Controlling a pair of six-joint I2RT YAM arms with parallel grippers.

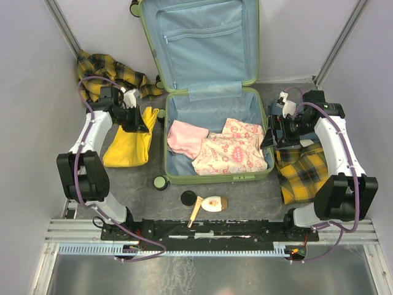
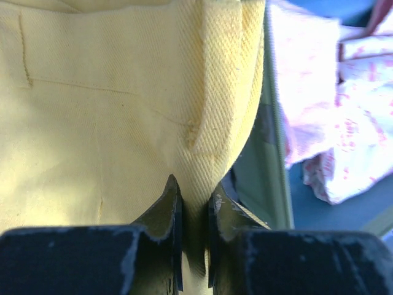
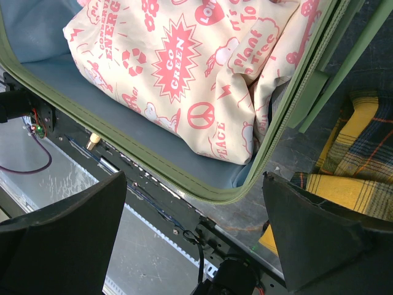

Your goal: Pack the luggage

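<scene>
The lime-green hard-shell suitcase (image 1: 206,49) lies open mid-desk (image 1: 245,196), its long axis running away from the arms and its lid leaning on the back wall. Wide areas of desk flank it. Its base holds a folded pink garment (image 1: 186,136) and a cream pink-printed cloth (image 1: 232,153). The left fingers (image 2: 166,209) pinch a yellow twill garment (image 1: 126,147) beside the left rim. The right fingers (image 3: 61,239) gape wide over the right rim.
</scene>
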